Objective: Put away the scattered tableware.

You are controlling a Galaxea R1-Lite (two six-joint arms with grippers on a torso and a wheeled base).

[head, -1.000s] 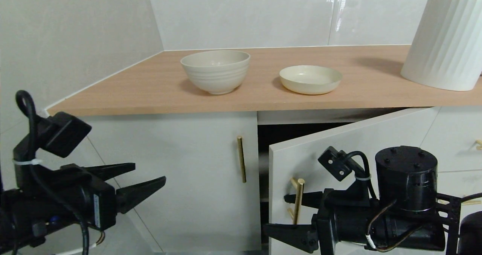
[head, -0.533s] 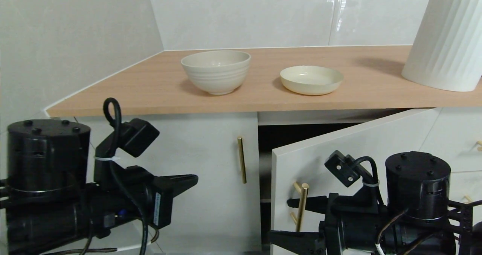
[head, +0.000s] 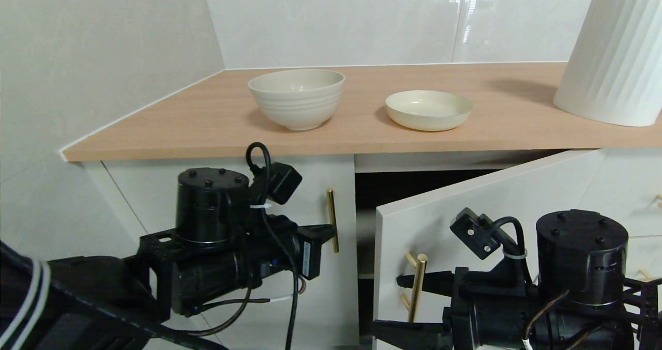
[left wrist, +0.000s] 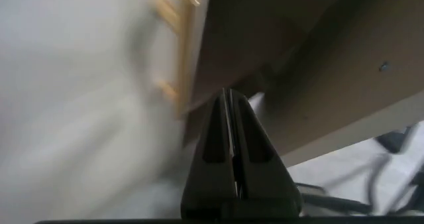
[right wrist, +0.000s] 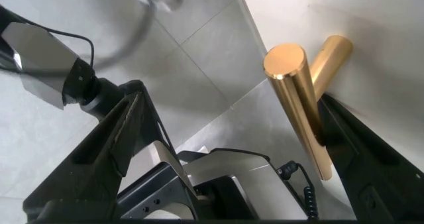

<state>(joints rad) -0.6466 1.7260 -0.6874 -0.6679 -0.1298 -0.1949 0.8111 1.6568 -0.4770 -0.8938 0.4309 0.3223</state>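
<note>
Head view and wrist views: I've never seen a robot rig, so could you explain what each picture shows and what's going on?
This is a robot with two black arms, each ending in a gripper. The wide picture comes from a camera on its head, the other two from cameras on its wrists. On the wooden countertop stand a bowl, a shallow dish and a white ribbed object. Below, the left gripper, shut and empty, is near the left door handle. The right gripper is open, a finger on either side of the right door handle; that door is ajar.
</note>
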